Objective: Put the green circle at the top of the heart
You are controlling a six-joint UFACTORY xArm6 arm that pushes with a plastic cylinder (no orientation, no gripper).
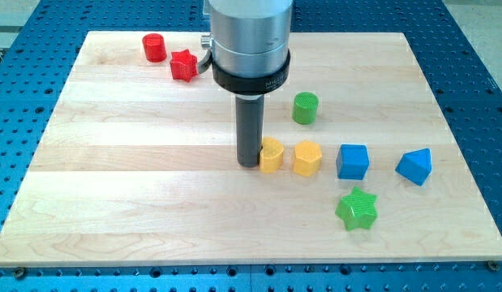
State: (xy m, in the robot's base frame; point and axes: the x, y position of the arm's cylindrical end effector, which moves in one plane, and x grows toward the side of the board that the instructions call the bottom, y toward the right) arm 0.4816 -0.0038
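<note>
The green circle (pixel 306 108) is a short green cylinder standing right of the board's middle. The yellow heart (pixel 271 155) lies below and to the left of it, apart from it. My tip (pixel 250 163) rests on the board right against the heart's left side. The rod rises from it to the grey arm body above. The green circle is up and to the right of the tip, with the heart between them.
A yellow hexagon (pixel 308 158) sits just right of the heart. A blue cube (pixel 353 161), a blue triangle (pixel 415 166) and a green star (pixel 357 208) lie further right. A red cylinder (pixel 154 48) and a red star (pixel 183 65) sit at the top left of the wooden board (pixel 137 186).
</note>
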